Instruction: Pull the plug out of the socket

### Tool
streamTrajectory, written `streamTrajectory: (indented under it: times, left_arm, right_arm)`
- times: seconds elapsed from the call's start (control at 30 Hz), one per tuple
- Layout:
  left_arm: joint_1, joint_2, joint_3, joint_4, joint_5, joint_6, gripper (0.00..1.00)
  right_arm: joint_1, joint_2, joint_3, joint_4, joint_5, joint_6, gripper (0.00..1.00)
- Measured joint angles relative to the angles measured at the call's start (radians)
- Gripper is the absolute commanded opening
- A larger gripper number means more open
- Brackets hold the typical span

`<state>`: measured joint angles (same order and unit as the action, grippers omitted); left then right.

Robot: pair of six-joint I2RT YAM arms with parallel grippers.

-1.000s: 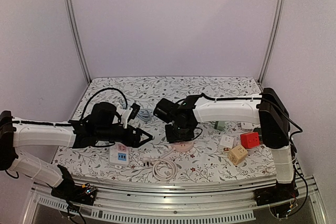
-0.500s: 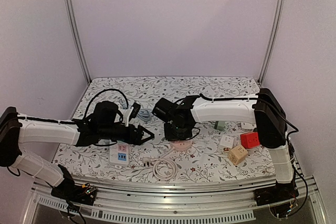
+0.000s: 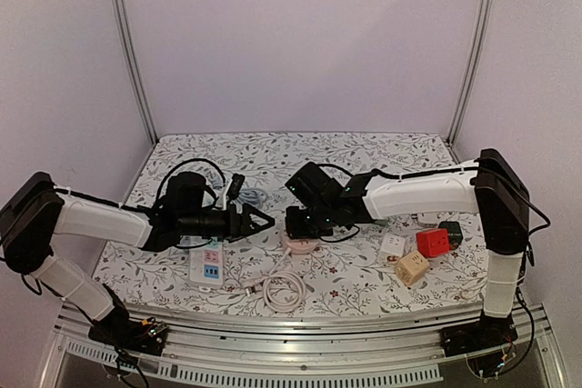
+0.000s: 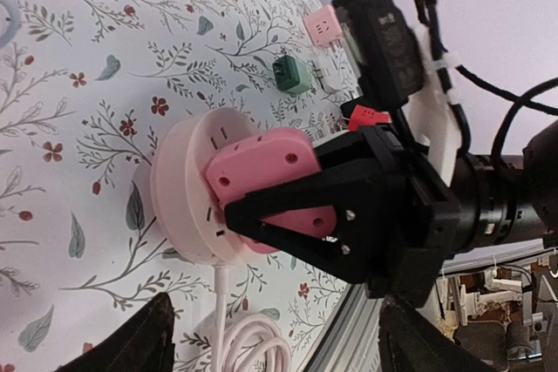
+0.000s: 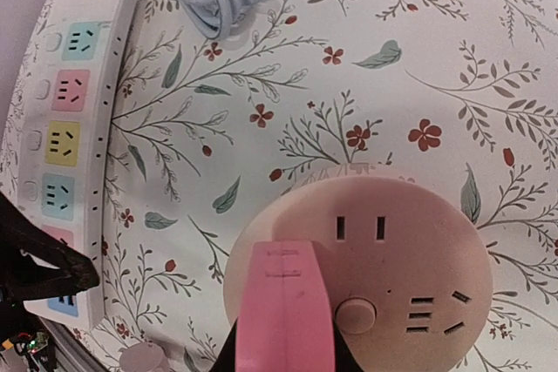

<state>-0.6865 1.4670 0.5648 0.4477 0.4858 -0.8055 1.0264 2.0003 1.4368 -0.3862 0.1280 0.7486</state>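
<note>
Right gripper [image 3: 293, 221] clamped on pink plug [image 4: 261, 179], plug sitting flat against round socket [image 4: 179, 187], left gripper [image 3: 262, 219] spread wide, hovering just beside them

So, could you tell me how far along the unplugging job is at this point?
Done: the right claw is shut on the pink plug. In hand: the pull itself; the plug looks seated flush against the round socket, so it is not yet out. The left claw hangs open beside them, touching nothing. Left: bracing the socket, perhaps, and lifting the plug clear.
</note>
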Motion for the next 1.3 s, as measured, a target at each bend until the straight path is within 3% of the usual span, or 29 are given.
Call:
streamTrajectory:
  times: [0.23,0.37,0.73,1.1,1.3]
  left_arm:
    - [0.022,0.045,-0.006,0.068,0.031,-0.07,0.77]
    - [0.027,0.062,-0.007,0.108,0.051,-0.101,0.71]
    - [0.029,0.078,-0.008,0.195,0.089,-0.148,0.45]
    - [0.032,0.086,-0.019,0.222,0.087,-0.176,0.28]
    - [0.034,0.086,-0.02,0.228,0.087,-0.191,0.11]
  right_arm:
    - [0.0,-0.12,-0.084,0.15,-0.066,-0.048,0.0]
    - [0.0,-0.159,-0.113,0.208,-0.106,-0.058,0.0]
    - [0.0,-0.185,-0.152,0.298,-0.192,-0.058,0.0]
    - [-0.004,-0.194,-0.163,0.307,-0.209,-0.054,0.0]
    - [-0.005,-0.195,-0.167,0.315,-0.212,-0.055,0.0]
